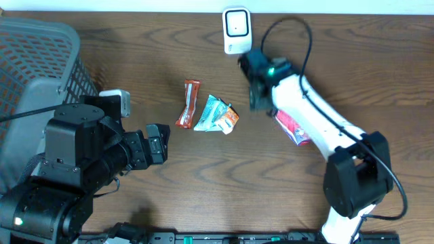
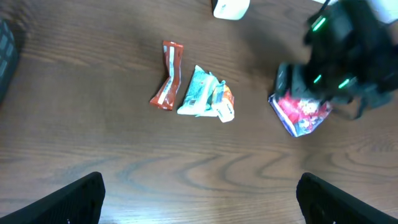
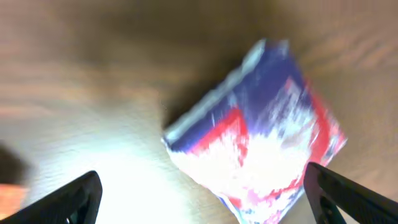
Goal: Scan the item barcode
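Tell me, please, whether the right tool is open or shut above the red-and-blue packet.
Open: in the wrist view the right tool has its fingertips far apart, the packet lying free between them.

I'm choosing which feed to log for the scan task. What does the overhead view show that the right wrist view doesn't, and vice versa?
Only overhead: the grey mesh basket, white barcode scanner, slim red snack wrapper, crinkled teal packet, the left arm and right arm. Only right wrist: the right gripper's black fingertips, spread wide apart. Both: the red, white and blue packet lying on the brown wooden table.
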Tool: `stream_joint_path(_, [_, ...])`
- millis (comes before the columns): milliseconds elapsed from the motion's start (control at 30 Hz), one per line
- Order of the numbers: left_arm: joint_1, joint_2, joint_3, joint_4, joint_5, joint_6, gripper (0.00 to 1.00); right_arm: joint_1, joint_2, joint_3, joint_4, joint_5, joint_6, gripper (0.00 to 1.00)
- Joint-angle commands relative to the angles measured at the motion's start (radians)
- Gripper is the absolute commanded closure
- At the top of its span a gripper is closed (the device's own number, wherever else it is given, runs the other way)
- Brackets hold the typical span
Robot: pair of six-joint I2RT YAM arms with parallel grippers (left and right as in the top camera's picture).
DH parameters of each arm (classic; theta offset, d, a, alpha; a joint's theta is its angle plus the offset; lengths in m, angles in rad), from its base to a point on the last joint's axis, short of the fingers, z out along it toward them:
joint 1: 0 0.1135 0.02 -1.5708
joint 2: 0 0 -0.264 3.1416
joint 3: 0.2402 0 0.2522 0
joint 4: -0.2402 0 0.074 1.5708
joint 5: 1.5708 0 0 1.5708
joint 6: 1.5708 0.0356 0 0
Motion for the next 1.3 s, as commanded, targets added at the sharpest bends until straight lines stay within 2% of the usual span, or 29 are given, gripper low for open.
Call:
stream_joint_path(0, [-0.003,-0.003,0.003,-0.001,-0.01,0.002,0.02,-0.073,-0.005,0.145,-0.034,-0.113,-0.116,0.01])
stream_joint_path(200, [-0.003,-0.003,0.003,-0.001,-0.01,0.002,0.02,-0.268,-0.005,0.216,-0.05,-0.402,-0.38,0.01])
stream_joint_path(500, [-0.003,-0.003,0.003,-0.001,-0.01,0.002,0.02,-0.555,0.009,0.088,-0.026,-0.705,-0.743,0.01])
stream_joint_path(600, [-0.003,-0.003,0.003,-0.001,-0.01,0.002,0.02,-0.612,0.013,0.012,0.024,-0.823,-0.812,0.02])
stream_joint_path(700, [-0.003,-0.003,0.003,-0.001,-0.01,0.002,0.02,-0.652,0.023,-0.072,0.082,-0.945,-0.849,0.08])
stream_joint_path(833, [-0.003,-0.003,0.003,-0.001,-0.01,0.002,0.02,-0.671,0.047,-0.192,0.16,-1.007,-0.85,0.05])
stream_joint_path(933, [-0.003,-0.003,0.003,-0.001,-0.01,0.002,0.02,-0.666,0.07,-0.259,0.197,-1.032,-0.85,0.09])
stream_joint_path(1033, [-0.003,-0.003,0.003,-0.002,-0.01,0.002,0.02,-0.658,0.101,-0.314,0.226,-1.04,-0.849,0.25])
stream_joint_path(1067, [-0.003,-0.003,0.003,-0.001,-0.01,0.002,0.02,-0.655,0.12,-0.34,0.234,-1.04,-0.839,0.39])
stream_joint_path(1167, [-0.003,-0.003,0.003,-0.001,-0.01,0.002,0.02,-0.653,0.131,-0.359,0.228,-1.041,-0.8,0.67])
stream_joint_path(1233, [-0.003,-0.003,0.003,-0.001,-0.01,0.002,0.02,-0.65,0.129,-0.357,0.222,-1.043,-0.754,0.94])
stream_joint_path(1267, [-0.003,-0.003,0.003,-0.001,-0.01,0.002,0.02,-0.648,0.125,-0.354,0.221,-1.05,-0.727,0.99])
